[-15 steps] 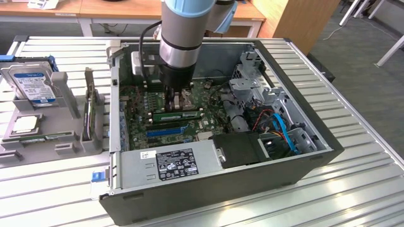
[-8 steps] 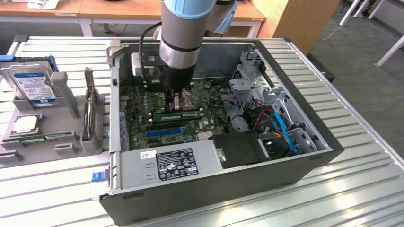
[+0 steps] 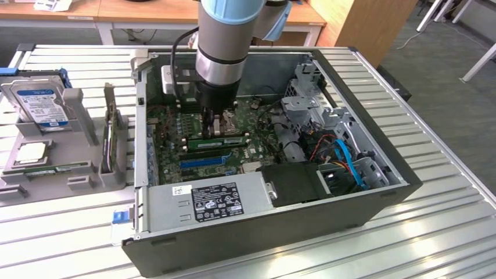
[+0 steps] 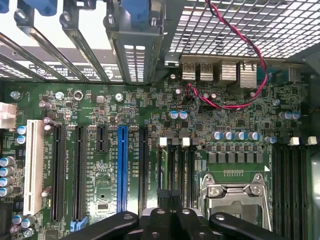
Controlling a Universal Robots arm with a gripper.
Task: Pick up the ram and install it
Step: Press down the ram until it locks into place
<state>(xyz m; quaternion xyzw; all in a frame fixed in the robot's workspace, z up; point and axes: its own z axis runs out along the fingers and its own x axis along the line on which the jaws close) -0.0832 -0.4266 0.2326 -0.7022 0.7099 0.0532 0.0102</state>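
We see the claw (image 3: pixel 219 116) closed, inside the computer case (image 3: pixel 372 200) directly above a green ram stick (image 3: pixel 218 141) lying lengthwise across the motherboard (image 4: pixel 235 125).

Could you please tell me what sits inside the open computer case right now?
The green motherboard, a grey power supply and blue cables. The gripper reaches inside; the arm covers the board behind it.

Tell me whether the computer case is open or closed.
Open. The computer case lies on its side with the side panel off, exposing the motherboard, and the gripper is down inside it.
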